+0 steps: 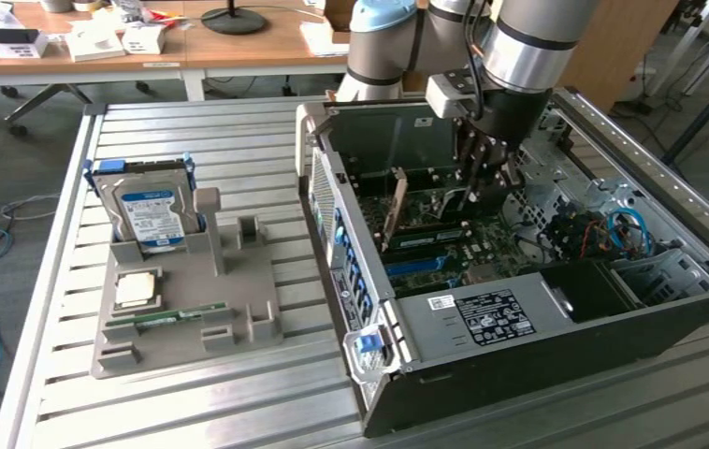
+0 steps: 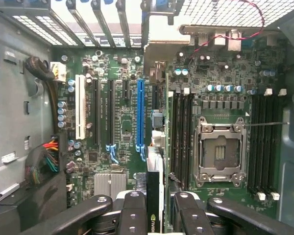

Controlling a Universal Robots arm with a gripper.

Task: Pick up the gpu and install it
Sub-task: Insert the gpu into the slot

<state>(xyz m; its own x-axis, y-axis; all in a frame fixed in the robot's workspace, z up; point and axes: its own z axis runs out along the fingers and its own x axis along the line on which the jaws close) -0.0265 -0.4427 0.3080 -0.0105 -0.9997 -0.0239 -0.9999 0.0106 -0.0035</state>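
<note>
Well off to the exterior view's left of the end effector (image 1: 485,192), a grey holder (image 1: 249,318) on the slatted surface (image 1: 67,243) carries a hard drive (image 1: 149,210); the end effector is down inside the open computer case (image 1: 517,383), clenched on the gpu (image 2: 153,215), which stands edge-on between its fingers (image 2: 133,215) above the motherboard (image 2: 122,73). I judge the pick done and the install in hand: seating calls for the card's edge square over the blue slot (image 2: 140,112) just beside it. The card's contacts are hidden, so touching cannot be told.
</note>
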